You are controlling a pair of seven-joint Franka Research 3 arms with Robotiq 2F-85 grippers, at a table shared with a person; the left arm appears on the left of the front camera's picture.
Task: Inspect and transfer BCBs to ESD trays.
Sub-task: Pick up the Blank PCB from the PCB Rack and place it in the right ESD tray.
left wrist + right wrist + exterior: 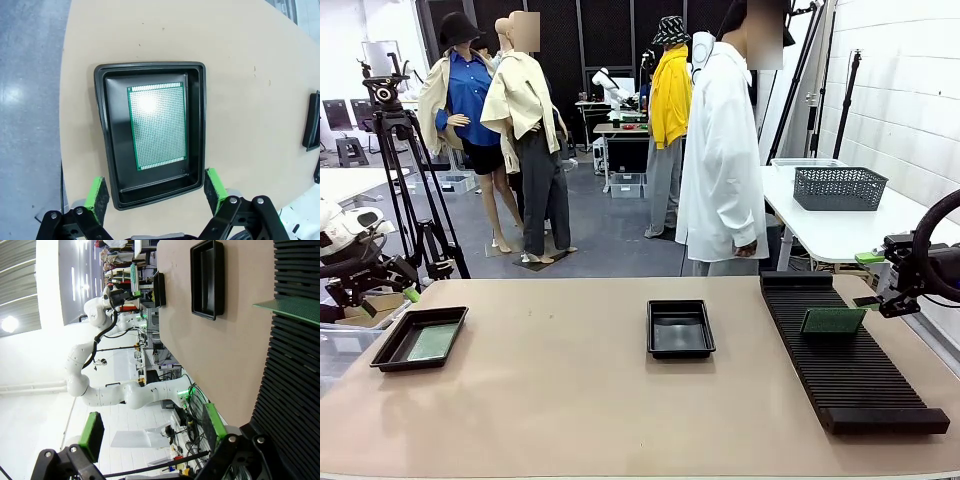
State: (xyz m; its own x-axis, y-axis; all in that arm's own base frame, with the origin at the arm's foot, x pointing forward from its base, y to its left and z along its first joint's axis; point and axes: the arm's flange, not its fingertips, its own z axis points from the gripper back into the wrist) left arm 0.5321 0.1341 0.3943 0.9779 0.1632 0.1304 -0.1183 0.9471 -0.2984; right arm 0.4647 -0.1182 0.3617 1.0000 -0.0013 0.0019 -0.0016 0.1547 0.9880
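A green BCB point(157, 125) lies flat inside the left ESD tray point(100, 125), and my left gripper point(156, 190) hovers open above the tray's near end, fingers astride its width. In the front view that tray point(385, 352) sits at the table's left, with its BCB point(432, 342) inside and the left gripper point(392, 298) just beyond its far left corner. A second ESD tray point(653, 330) at the table's middle holds nothing. Another BCB point(833, 320) stands in the black slotted rack point(850, 370) at the right. My right gripper point(892, 302) waits open beside the rack, holding nothing.
A person in a white coat point(720, 150) stands at the far edge, hands at their sides. A grey mesh basket point(840, 187) sits on the white side table behind. In the right wrist view, the rack point(295, 370), its BCB point(290, 310) and the middle tray point(207, 277) lie ahead.
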